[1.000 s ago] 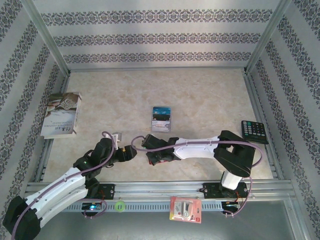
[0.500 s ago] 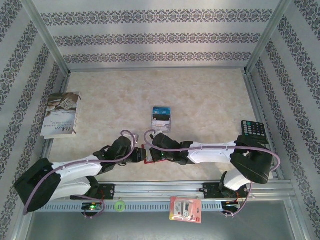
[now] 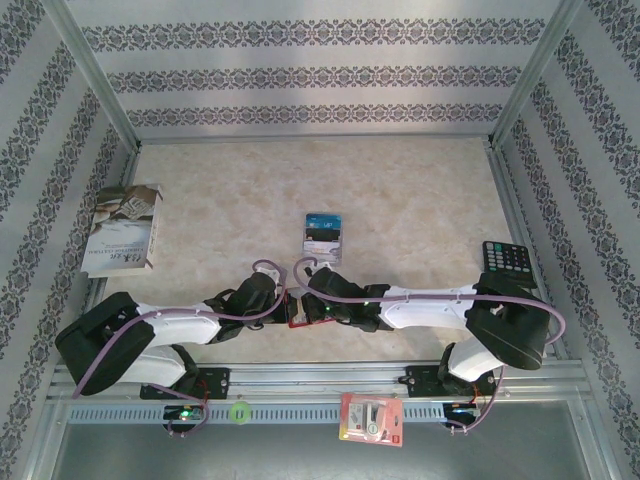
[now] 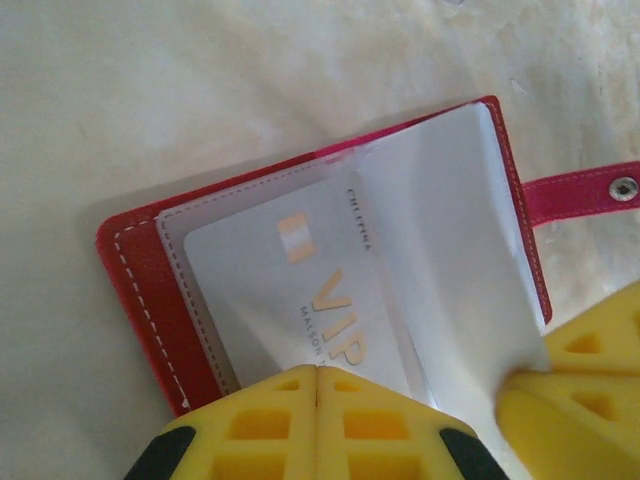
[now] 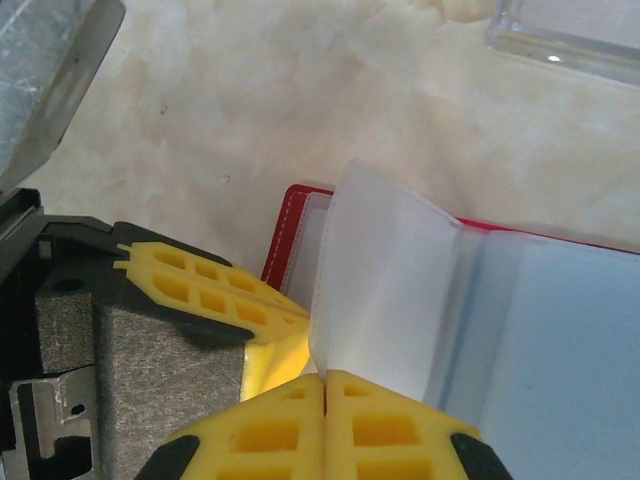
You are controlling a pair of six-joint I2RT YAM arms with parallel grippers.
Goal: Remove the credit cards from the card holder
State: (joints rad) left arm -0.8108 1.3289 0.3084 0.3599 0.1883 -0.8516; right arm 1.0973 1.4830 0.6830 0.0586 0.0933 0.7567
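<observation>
Card holder (image 4: 140, 290) of red leather-like material lying open on the pale marbled table (image 3: 420, 190), close to the near edge and roughly midway between the two arm bases. Both arms reach inward and meet over it. From the left wrist camera, a whitish credit card (image 4: 300, 290) with gold "VIP" lettering sits in a clear pocket, and the red snap tab (image 4: 585, 190) sticks out to one side. The left gripper (image 4: 318, 378) has its yellow fingers pressed together right at the card's near edge (whether the card itself is pinched is hard to tell). The right gripper (image 5: 323, 382) is clenched on a translucent pocket leaf (image 5: 385, 275), holding it lifted off the rest of the holder. Farther back on the table stands a clear plastic stand (image 3: 323, 238). A book (image 3: 122, 228) lies at the far left and a black calculator (image 3: 508, 262) at the right.
</observation>
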